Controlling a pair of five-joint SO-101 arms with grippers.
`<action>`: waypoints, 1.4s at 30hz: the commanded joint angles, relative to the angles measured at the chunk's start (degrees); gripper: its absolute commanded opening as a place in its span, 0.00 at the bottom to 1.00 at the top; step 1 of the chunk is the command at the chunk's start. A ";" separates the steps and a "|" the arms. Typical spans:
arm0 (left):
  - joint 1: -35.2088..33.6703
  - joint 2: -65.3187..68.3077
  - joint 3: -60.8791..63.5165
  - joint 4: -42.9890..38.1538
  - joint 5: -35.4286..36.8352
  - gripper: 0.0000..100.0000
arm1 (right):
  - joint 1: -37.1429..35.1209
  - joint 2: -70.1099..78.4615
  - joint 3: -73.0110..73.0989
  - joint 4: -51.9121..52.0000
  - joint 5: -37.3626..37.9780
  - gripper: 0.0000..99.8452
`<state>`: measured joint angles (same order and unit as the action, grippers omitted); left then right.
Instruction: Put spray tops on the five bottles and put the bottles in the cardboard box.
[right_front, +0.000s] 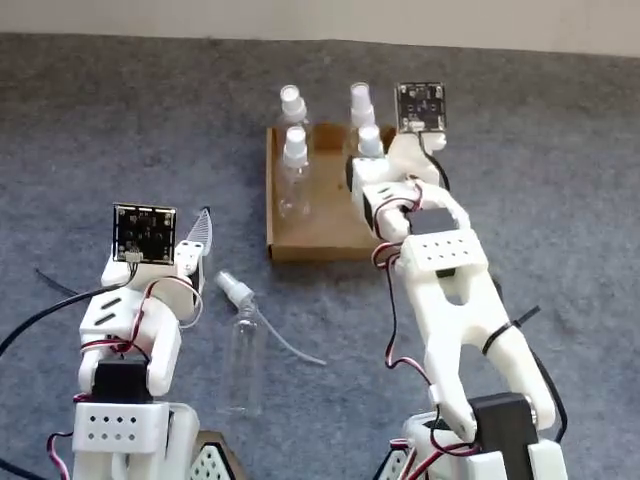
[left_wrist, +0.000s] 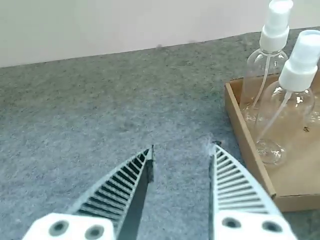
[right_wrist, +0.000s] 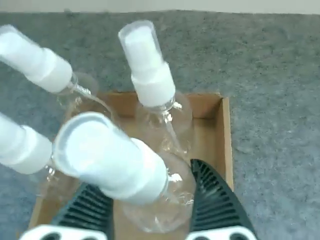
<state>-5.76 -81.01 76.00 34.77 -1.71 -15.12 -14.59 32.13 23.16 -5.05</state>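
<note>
1. My left arm is folded near its base. Its gripper (left_wrist: 181, 150) is released, with the jaws apart above the grey carpeted counter (left_wrist: 100, 110).
2. My right arm reaches into the shallow brown cardboard box (right_front: 320, 228). Its gripper (right_wrist: 145, 177) is clenched on a clear plastic bottle with a white spray top (right_wrist: 170, 200).
3. That top hides one finger's contact.
4. Three more capped bottles (right_front: 296, 165) stand in the box.
5. A fifth bottle (right_front: 243, 350) lies on the counter.

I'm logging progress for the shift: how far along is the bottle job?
Done: three capped bottles stand in the box. In hand: the right gripper holds a fourth bottle, capped, inside the box. Left: the fifth bottle lies on the carpet by the open left gripper; whether its top is seated I cannot tell.
</note>
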 joint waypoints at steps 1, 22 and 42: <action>-0.84 0.57 -0.31 -1.67 0.53 0.16 | -1.27 0.40 -0.48 -4.62 -1.32 0.00; -0.84 0.48 -0.31 -1.67 0.53 0.16 | -1.36 7.34 -0.48 -9.89 -4.22 0.00; -0.84 0.48 -0.31 -1.67 0.53 0.16 | -1.36 7.34 -0.40 -9.45 -4.22 0.14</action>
<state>-5.76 -81.01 76.00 34.77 -1.71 -16.00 -6.68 32.13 14.73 -8.66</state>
